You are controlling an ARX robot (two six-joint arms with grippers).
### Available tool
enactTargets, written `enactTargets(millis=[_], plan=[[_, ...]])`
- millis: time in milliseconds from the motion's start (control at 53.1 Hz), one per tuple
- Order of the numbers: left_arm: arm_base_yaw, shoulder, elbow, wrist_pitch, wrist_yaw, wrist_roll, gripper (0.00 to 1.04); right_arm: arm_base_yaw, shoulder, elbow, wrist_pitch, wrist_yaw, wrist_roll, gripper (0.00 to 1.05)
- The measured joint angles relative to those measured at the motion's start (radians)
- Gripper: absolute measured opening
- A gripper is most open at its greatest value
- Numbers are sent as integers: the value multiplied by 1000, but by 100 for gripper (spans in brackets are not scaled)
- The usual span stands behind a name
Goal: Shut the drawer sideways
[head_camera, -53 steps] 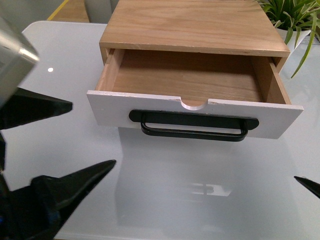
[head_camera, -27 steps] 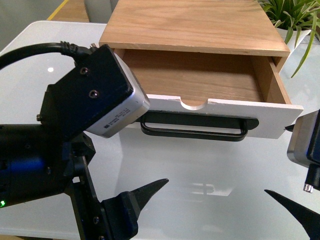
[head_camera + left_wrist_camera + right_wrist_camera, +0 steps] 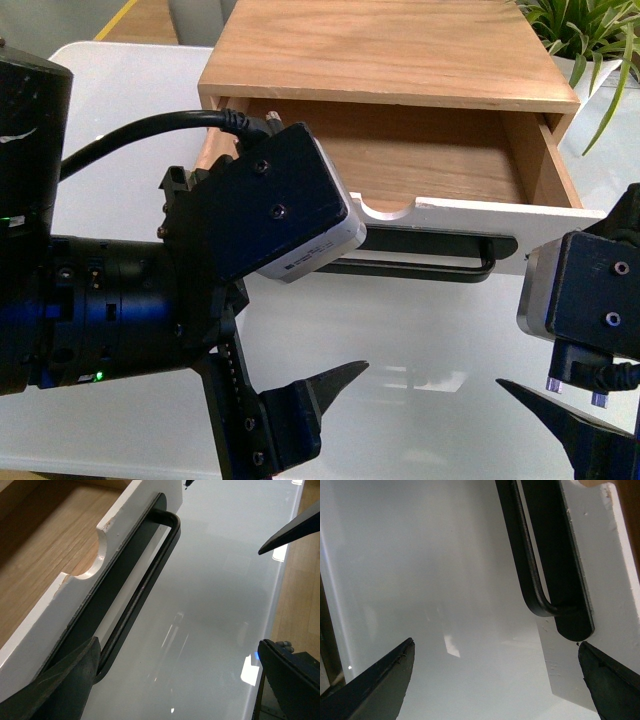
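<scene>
At 8 o'clock in the front view the left gripper (image 3: 170, 680) has swung in from the table's edge over the past second. Its arm and wrist camera block now cover the left end of the drawer's front panel (image 3: 480, 215). Its jaws stand wide apart and hold nothing. In the left wrist view one finger (image 3: 50, 690) lies just beside the end of the black bar handle (image 3: 430, 262); whether it touches cannot be told.

From 12 to 2 o'clock the drawer (image 3: 400, 150) has not shifted. It sits pulled well out of the wooden cabinet (image 3: 390, 50), its light-wood floor bare, and rests over the glossy white table (image 3: 430, 340).

At 4 o'clock the right gripper (image 3: 492, 677) has also come up from the corner, where only a fingertip showed before. It too is spread open and empty, with one finger (image 3: 610, 675) near the panel's right end, just past the handle's mounting plate.

I judge this as the approach finishing: both claws flank the panel, but the push has not started.
</scene>
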Motion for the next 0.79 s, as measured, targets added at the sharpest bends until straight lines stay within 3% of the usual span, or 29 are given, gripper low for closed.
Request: enactTargets(millis=[791], plan=[[8,130,152,-105,11,64,96,25,65,57,13,7,-17,96]])
